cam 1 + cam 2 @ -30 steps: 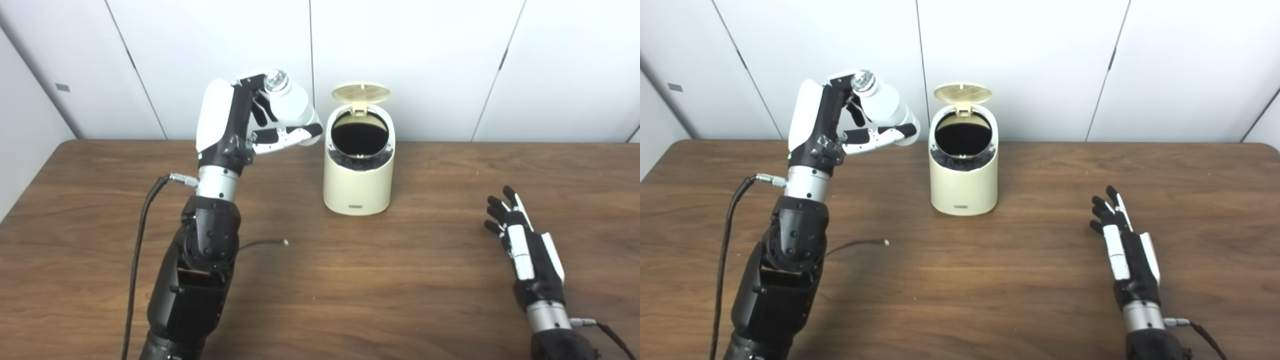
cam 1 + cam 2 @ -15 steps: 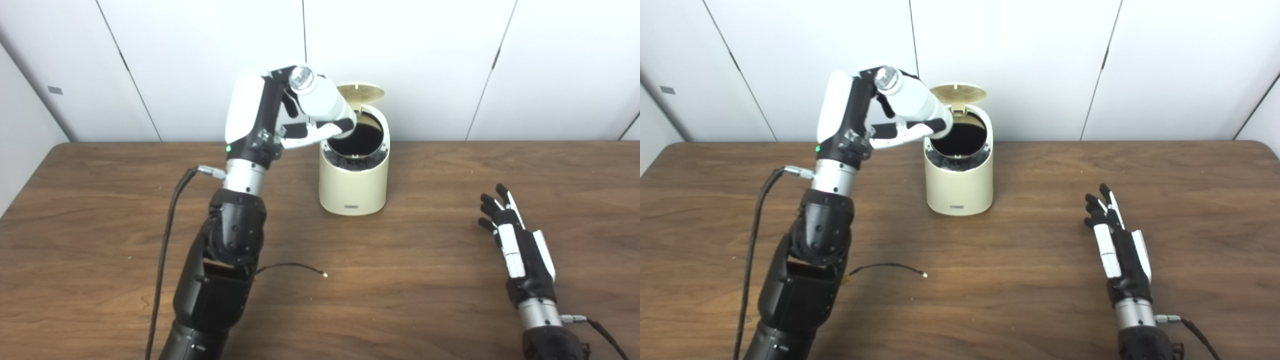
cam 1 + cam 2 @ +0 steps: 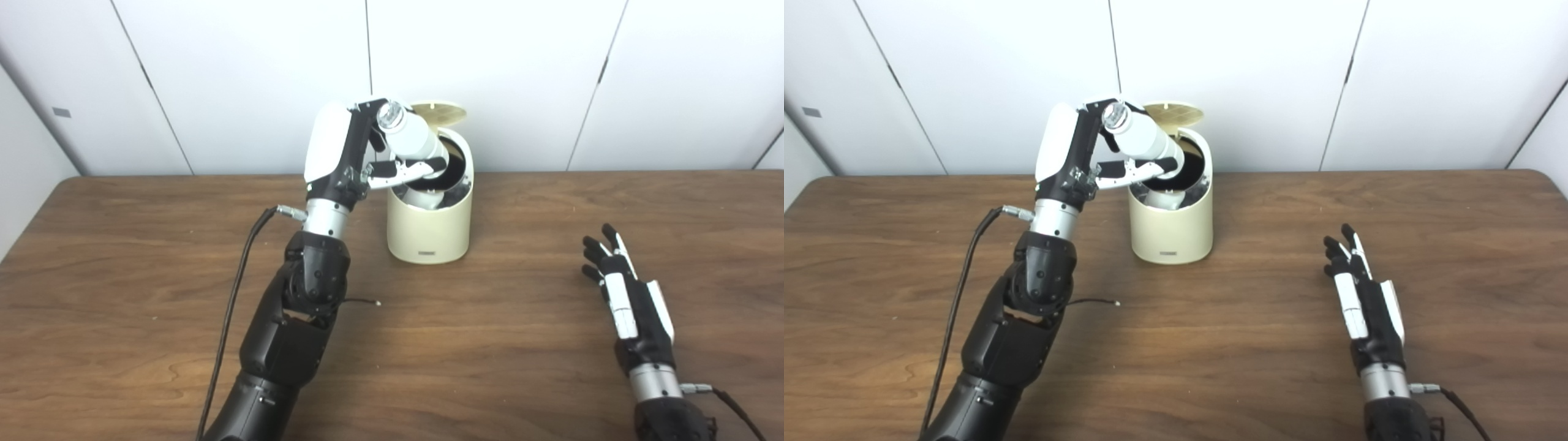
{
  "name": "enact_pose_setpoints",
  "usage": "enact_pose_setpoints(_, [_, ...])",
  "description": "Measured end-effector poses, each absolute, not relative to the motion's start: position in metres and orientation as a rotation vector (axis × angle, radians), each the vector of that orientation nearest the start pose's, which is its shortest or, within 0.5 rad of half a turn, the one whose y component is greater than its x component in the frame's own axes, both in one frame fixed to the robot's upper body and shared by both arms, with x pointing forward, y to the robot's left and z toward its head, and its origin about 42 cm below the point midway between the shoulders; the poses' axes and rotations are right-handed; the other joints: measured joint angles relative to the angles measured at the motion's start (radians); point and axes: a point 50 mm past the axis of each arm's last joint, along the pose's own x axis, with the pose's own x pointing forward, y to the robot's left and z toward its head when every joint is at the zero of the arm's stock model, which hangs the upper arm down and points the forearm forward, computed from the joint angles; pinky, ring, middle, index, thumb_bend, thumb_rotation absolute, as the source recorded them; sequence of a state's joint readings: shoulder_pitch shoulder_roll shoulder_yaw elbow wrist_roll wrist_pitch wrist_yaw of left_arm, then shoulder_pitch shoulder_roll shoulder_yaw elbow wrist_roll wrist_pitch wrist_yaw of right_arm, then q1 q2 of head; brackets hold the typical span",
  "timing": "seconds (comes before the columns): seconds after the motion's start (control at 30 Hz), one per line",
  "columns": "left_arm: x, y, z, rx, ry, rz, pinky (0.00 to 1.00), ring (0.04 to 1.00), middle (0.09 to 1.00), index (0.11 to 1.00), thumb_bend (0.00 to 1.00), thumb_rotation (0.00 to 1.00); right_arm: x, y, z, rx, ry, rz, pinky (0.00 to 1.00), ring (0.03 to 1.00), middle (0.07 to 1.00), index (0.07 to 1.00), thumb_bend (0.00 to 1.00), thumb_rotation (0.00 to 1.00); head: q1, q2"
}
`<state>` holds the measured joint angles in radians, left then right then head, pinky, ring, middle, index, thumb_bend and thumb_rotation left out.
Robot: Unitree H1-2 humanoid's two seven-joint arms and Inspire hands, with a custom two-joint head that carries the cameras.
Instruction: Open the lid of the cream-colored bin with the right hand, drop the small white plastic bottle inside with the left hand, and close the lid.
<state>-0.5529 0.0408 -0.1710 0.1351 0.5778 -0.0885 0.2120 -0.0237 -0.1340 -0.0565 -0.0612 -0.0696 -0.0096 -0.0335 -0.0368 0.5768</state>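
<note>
A cream-colored cylindrical plastic bin [image 3: 430, 226] stands on a brown wooden table [image 3: 490, 343], its round hinged lid [image 3: 438, 114] tipped up at the back. The robot's left hand [image 3: 367, 160] grasps a small white plastic bottle [image 3: 411, 138], tilted with its base over the bin's open mouth and its neck pointing up. To drop it cleanly, the base should clear the near rim before the fingers loosen. The right hand [image 3: 628, 297] rests well right of the bin, fingers spread, empty.
</note>
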Motion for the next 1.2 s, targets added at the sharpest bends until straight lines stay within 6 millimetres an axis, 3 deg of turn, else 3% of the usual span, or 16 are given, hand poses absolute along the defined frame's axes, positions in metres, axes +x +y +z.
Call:
enact_pose_setpoints(0.63, [0.4288, 0.1271, 0.2496, 0.66, -0.684, 0.0, 0.38, 0.417, 0.532, 0.478, 0.5, 0.0, 0.2913, -0.2662, 0.1247, -0.2, -0.1, -0.081, 0.89, 0.919, 0.903, 0.975, 0.69, 1.0, -0.006, 0.011])
enact_pose_setpoints(0.87, [0.4276, 0.1307, 0.2535, 0.722, -0.696, -0.005, 0.28, 0.346, 0.473, 0.543, 0.49, 0.0, 0.2911, -0.2665, 0.1248, -0.193, -0.1, -0.082, 0.89, 0.916, 0.894, 0.974, 0.7, 1.0, -0.002, 0.017])
enact_pose_setpoints(0.93, [0.4275, 0.1302, 0.2542, 0.747, -0.684, 0.0, 0.28, 0.426, 0.45, 0.519, 0.5, 0.0, 0.2908, -0.2665, 0.1249, -0.193, -0.1, -0.081, 0.89, 0.916, 0.895, 0.977, 0.7, 1.0, -0.002, 0.018])
enact_pose_setpoints(1.0, [0.4268, 0.1286, 0.2546, 0.779, -0.672, -0.009, 0.32, 0.411, 0.503, 0.515, 0.5, 0.0, 0.2907, -0.2666, 0.1249, -0.191, -0.1, -0.081, 0.89, 0.917, 0.893, 0.977, 0.69, 1.0, -0.002, 0.02])
enact_pose_setpoints(1.1, [0.4254, 0.1266, 0.256, 0.846, -0.66, -0.013, 0.42, 0.492, 0.589, 0.495, 0.52, 0.04, 0.2906, -0.2666, 0.1252, -0.185, -0.099, -0.079, 0.89, 0.904, 0.881, 0.967, 0.69, 1.0, 0.003, 0.021])
enact_pose_setpoints(1.13, [0.4254, 0.1268, 0.2557, 0.872, -0.654, -0.01, 0.44, 0.512, 0.595, 0.541, 0.75, 0.02, 0.2906, -0.2667, 0.1253, -0.183, -0.099, -0.079, 0.89, 0.902, 0.878, 0.965, 0.69, 1.0, 0.003, 0.021])
enact_pose_setpoints(1.2, [0.4257, 0.1274, 0.2538, 0.922, -0.642, -0.011, 0.47, 0.54, 0.602, 0.58, 0.95, 0.0, 0.2906, -0.2669, 0.1253, -0.181, -0.099, -0.079, 0.88, 0.898, 0.875, 0.964, 0.69, 1.0, 0.002, 0.023])
